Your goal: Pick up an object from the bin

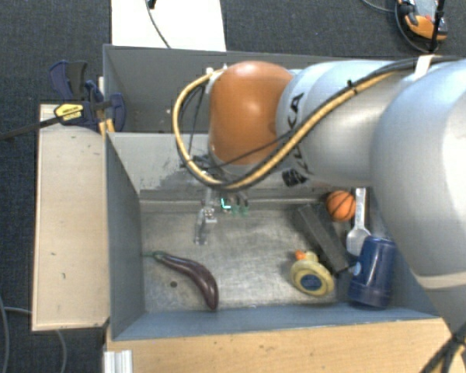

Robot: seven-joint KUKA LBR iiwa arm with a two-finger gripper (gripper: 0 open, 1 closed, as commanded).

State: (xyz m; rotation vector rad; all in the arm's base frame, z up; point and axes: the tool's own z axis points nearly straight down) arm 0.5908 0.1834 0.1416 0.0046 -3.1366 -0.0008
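While the gripper hangs low in the grey metal bin, open or closed we cannot tell, we judge nothing picked yet. The nearest candidate, a dark purple, curved aubergine-shaped toy, lies at its six o'clock.

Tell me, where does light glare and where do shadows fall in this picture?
Camera view: a soft sheen lies on the arm's orange cover and silver casing; the bin floor is evenly lit; shade gathers under the arm near the gripper; the purple aubergine casts only a faint shadow.
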